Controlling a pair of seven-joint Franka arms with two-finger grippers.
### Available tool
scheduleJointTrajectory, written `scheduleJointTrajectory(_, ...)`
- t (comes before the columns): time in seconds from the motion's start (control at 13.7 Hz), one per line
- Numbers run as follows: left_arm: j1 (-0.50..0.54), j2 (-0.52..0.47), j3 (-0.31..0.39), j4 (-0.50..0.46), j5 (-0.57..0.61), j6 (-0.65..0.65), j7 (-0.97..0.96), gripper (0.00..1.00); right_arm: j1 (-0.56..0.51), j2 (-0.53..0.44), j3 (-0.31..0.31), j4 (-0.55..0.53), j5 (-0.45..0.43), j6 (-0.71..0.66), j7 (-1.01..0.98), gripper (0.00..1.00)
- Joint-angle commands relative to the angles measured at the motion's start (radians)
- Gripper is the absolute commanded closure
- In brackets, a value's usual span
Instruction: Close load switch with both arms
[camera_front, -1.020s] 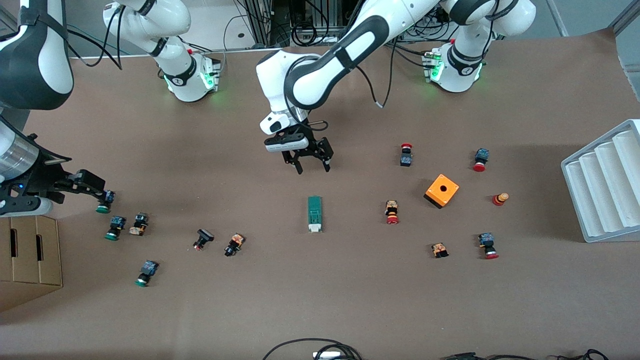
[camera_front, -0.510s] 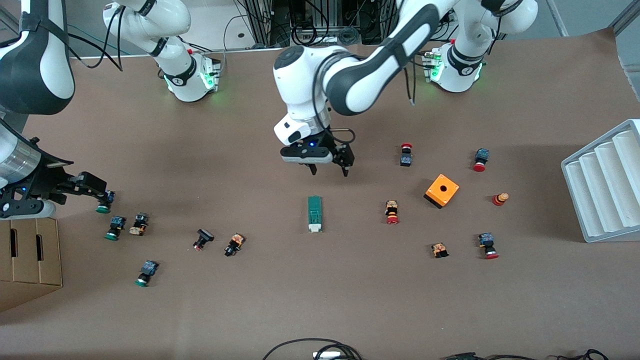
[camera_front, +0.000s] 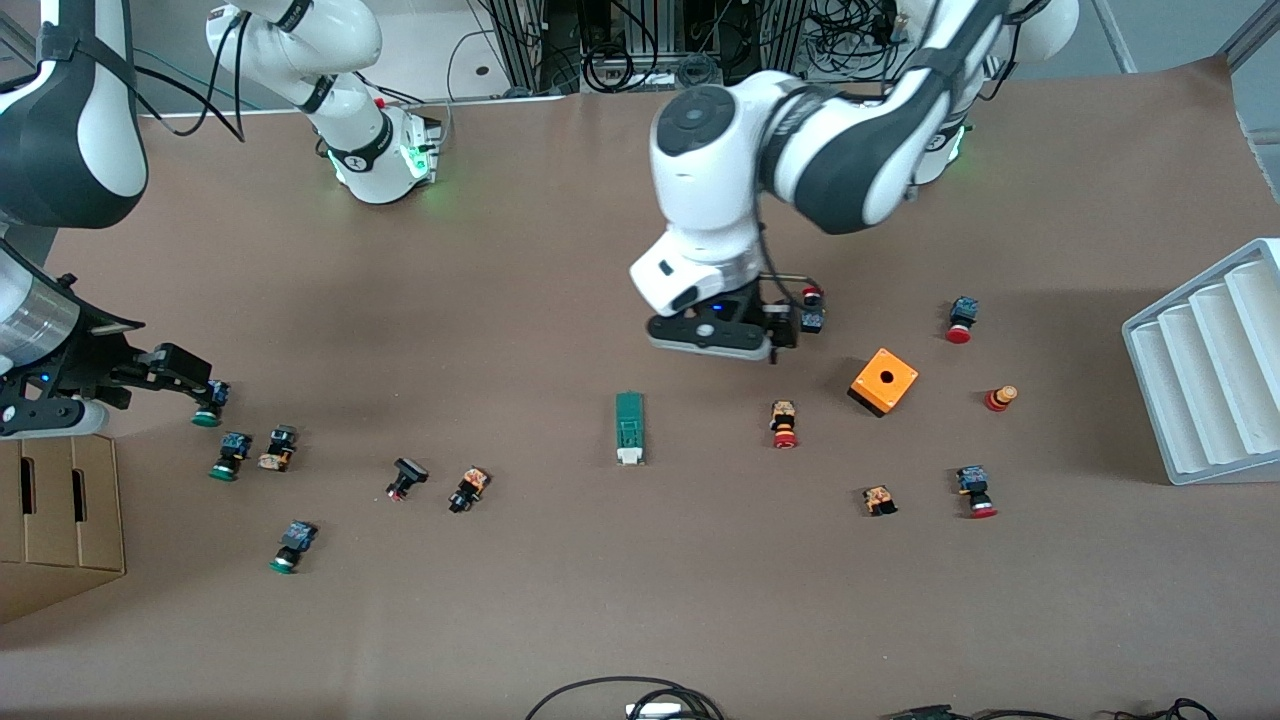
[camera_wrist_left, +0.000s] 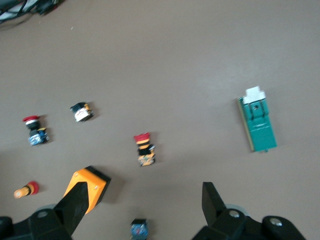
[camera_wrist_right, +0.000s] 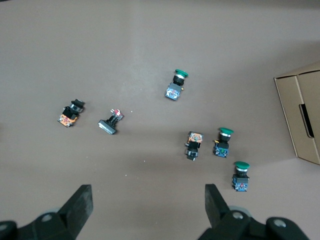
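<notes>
Front view shows the load switch (camera_front: 629, 428) lying mid-table, untouched; the left gripper (camera_front: 772, 345) hovers spread wide and empty beside the orange box (camera_front: 884, 381), and the right gripper (camera_front: 185, 385), equally wide and empty, waits over green-capped buttons (camera_front: 222, 455)

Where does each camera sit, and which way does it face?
Front view: high across the table, facing both arms; left hand is above the table near the orange box.
Left wrist view: looks down past the open left hand at the load switch, also in the front view.
Right wrist view: looks down past the open right hand at green-capped buttons.
</notes>
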Motion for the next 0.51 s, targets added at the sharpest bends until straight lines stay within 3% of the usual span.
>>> scheduleJointTrajectory(0.0,0.059,-0.028,-0.007,0.054,-0.056,-0.100,0.070,0.00,-0.009,0.003,-0.003,0.028,0.045,-0.037,-0.014,0.00)
scheduleJointTrajectory(0.22,0.126,-0.028,-0.007,0.105,-0.091,-0.202,0.120,0.00,-0.008,0.003,-0.012,0.030,0.046,-0.037,-0.014,0.00)
scheduleJointTrajectory(0.44,0.216,-0.064,-0.004,0.102,-0.169,-0.205,0.201,0.00,-0.008,0.004,-0.012,0.030,0.046,-0.036,-0.016,0.00)
